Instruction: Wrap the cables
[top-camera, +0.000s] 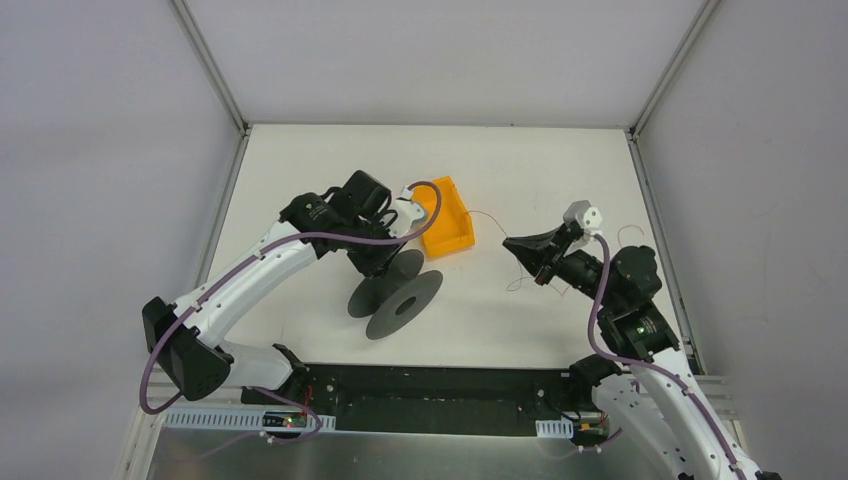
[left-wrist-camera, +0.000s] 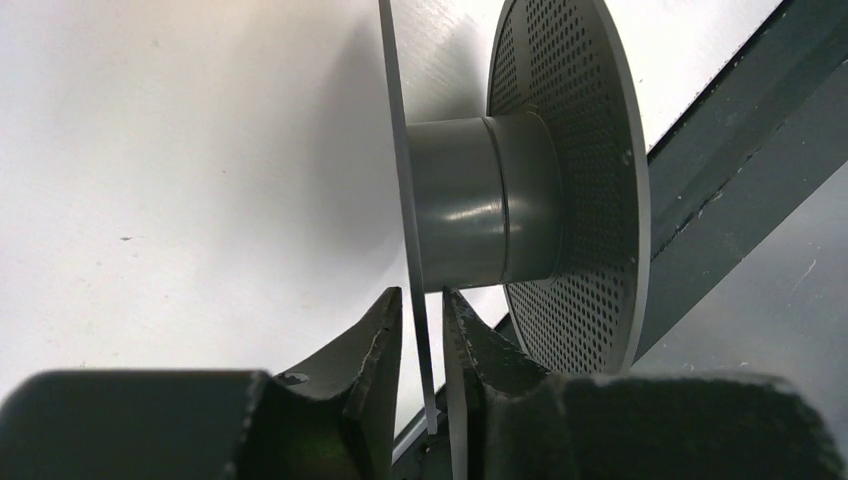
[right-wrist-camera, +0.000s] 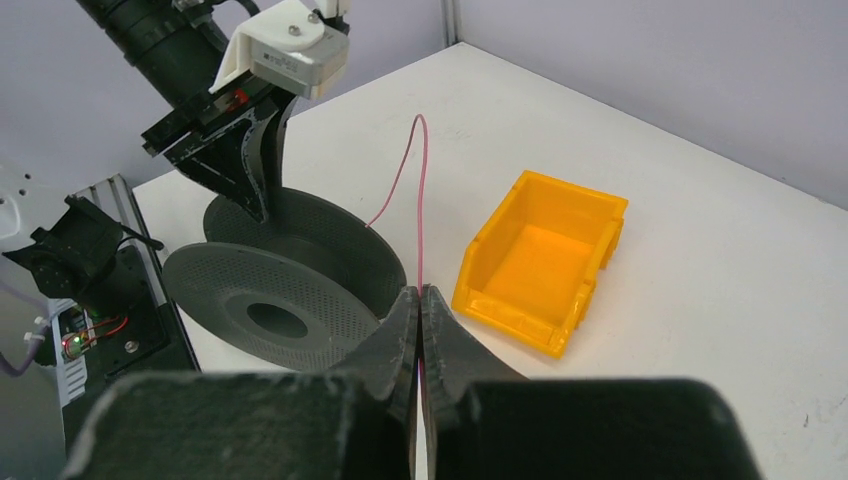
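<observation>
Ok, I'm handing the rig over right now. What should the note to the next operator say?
Left gripper: jaws slightly apart, astride the rim of the spool's thin flange, not clamped on it.
Right gripper: shut on the cable, which arcs up and back down toward the spool.
Orange bin sits beside the spool; loose cable loops lie near the right arm.
Done: cable in hand.
Left: the spool's core looks bare, so all the winding remains.
</observation>
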